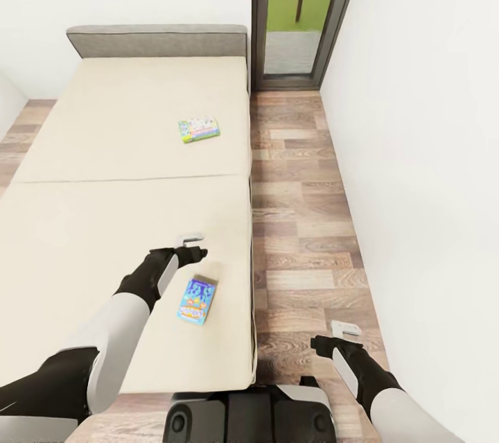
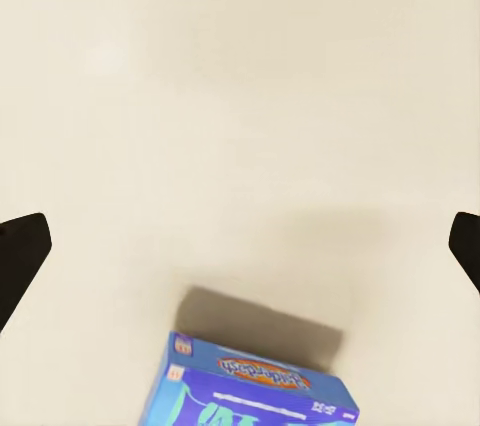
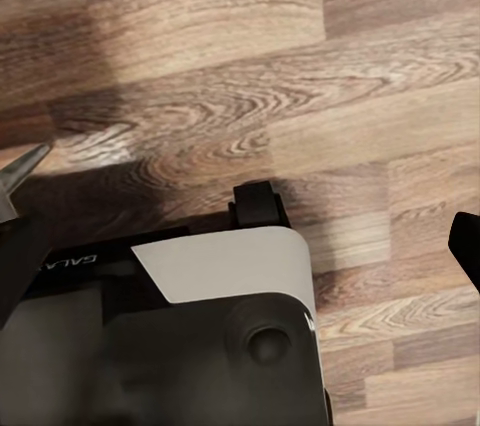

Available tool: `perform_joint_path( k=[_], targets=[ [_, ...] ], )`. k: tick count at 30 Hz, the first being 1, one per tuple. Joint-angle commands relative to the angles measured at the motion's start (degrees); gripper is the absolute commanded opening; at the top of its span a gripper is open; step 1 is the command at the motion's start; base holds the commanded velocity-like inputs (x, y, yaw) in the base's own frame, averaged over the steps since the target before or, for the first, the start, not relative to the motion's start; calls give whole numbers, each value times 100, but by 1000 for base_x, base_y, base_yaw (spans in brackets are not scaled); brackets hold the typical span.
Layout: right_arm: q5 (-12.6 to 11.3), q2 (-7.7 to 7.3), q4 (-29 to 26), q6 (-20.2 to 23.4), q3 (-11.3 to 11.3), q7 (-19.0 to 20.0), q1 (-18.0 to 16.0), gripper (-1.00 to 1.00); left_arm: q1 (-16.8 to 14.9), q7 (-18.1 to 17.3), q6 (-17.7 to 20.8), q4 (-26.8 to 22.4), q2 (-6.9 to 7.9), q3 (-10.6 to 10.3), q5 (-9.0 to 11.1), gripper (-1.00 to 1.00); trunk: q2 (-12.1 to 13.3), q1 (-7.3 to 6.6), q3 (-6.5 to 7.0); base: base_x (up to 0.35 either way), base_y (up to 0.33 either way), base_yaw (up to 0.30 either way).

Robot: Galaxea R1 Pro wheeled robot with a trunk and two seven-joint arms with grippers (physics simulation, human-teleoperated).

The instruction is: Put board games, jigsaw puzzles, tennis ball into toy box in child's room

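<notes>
From the head: left gripper (image 1: 188, 243) hovered over the bed (image 1: 104, 152), blue game (image 1: 197, 300) just near-side of it, long axis near-to-far; second game (image 1: 199, 129) lay far. Left wrist: jaws spread, empty. Right wrist: floor (image 3: 300, 76), jaws spread.

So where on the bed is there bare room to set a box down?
Most of the bed is bare: the wide stretch left of the green board game, and the mattress between it and the left gripper. The only crowded spot is the near right edge, where the blue board game lies.
</notes>
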Motion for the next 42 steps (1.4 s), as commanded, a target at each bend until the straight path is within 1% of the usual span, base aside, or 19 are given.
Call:
perform_joint_path(
  k=[1, 5, 12, 22, 25, 27, 28, 30, 31, 32, 33, 34, 35, 37, 39, 42],
  targets=[
    [-60, 4, -13, 24, -13, -29, 0, 100, -7, -19, 33, -13, -7, 41, -6, 100, -9, 3, -16, 0, 0, 0],
    [-60, 6, -11, 24, -13, -27, 0, 100, -20, -19, 27, -20, 2, 34, -6, 100, -9, 3, -54, 0, 0, 0],
    [-60, 4, -13, 19, -9, -28, 0, 100, -25, -16, 20, -22, 69, 30, -6, 100, -9, 3, -119, 0, 0, 0],
    [-63, 6, -21, 23, -13, -3, 0, 100, -25, -19, -31, -17, 89, 23, -6, 100, -9, 3, -213, 0, 0, 0],
    [-70, 6, -174, 46, -10, 30, 8, 100, -25, -17, -65, -17, 90, 20, -6, 100, -9, 3, -241, 0, 0, 0],
    [-85, 7, -497, 107, -3, 73, 46, 100, -25, -18, -77, -16, 90, 16, -6, 100, -9, 3, -260, 0, 0, 0],
    [-96, 7, -811, 211, -2, 117, 61, 100, -25, -19, -81, -16, 89, 14, -6, 100, -9, 3, -269, 0, 0, 0],
    [-116, 7, -1170, 387, -6, 174, 68, 100, -25, -19, -87, -16, 89, 13, -6, 100, -9, 3, -288, 0, 0, 0],
    [-136, 7, -1531, 606, -15, 257, 72, 100, -25, -19, -91, -16, 88, 11, -6, 100, -9, 3, -298, 0, 0, 0],
    [-143, 7, -1704, 714, -24, 309, 73, 100, -25, -19, -92, -16, 87, 11, -6, 100, -9, 3, -307, 0, 0, 0],
    [-153, 7, -2028, 905, -38, 440, 94, 100, -25, -19, -94, -16, 85, 8, -6, 100, -9, 3, -316, 0, 0, 0],
    [-155, 7, -2173, 983, -43, 519, 117, 100, -25, -19, -95, -16, 86, 7, -6, 100, -9, 3, -326, 0, 0, 0],
    [-159, 7, -2435, 1105, -51, 683, 187, 100, -25, -19, -96, -16, 88, 8, -6, 100, -9, 3, -335, 0, 0, 0],
    [-162, 7, -2733, 1219, -59, 900, 300, 100, -25, -19, -97, -16, 89, 10, -6, 100, -9, 3, -354, 0, 0, 0],
    [-168, 7, -2928, 1312, -62, 1027, 368, 100, -25, -19, -97, -16, 94, 11, -6, 100, -9, 3, -373, 0, 0, 0],
    [-171, 7, -3039, 1415, -64, 1098, 403, 100, -25, -19, -97, -16, 97, 11, -6, 100, -9, 3, -401, 0, 0, 0]
  ],
)
